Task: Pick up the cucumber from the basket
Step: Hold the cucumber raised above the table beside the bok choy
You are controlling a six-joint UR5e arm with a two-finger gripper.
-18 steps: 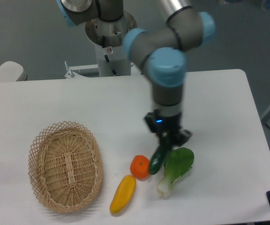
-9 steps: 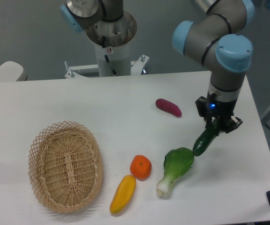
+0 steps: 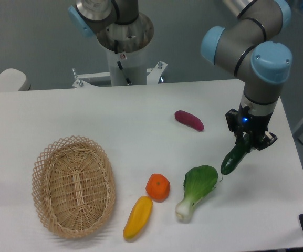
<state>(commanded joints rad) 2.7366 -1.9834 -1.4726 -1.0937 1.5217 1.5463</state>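
One arm [image 3: 256, 58] reaches over the table [image 3: 114, 121] at right side, gripper [image 3: 250, 143] pointing down w/ fingers clamped on upper end of the cucumber [image 3: 234, 158]. Cucumber hangs tilted, lower tip just beside the bok choy [image 3: 196, 190] leaf; touching or not, cannot tell. Basket [image 3: 73, 186] sits well apart at left front, nothing inside. Yellow pepper [image 3: 137, 216] lies near basket's right rim, w/ orange [image 3: 157, 187] just beside pepper's upper end. Purple sweet potato [image 3: 189, 120] lies alone toward table centre-rear.
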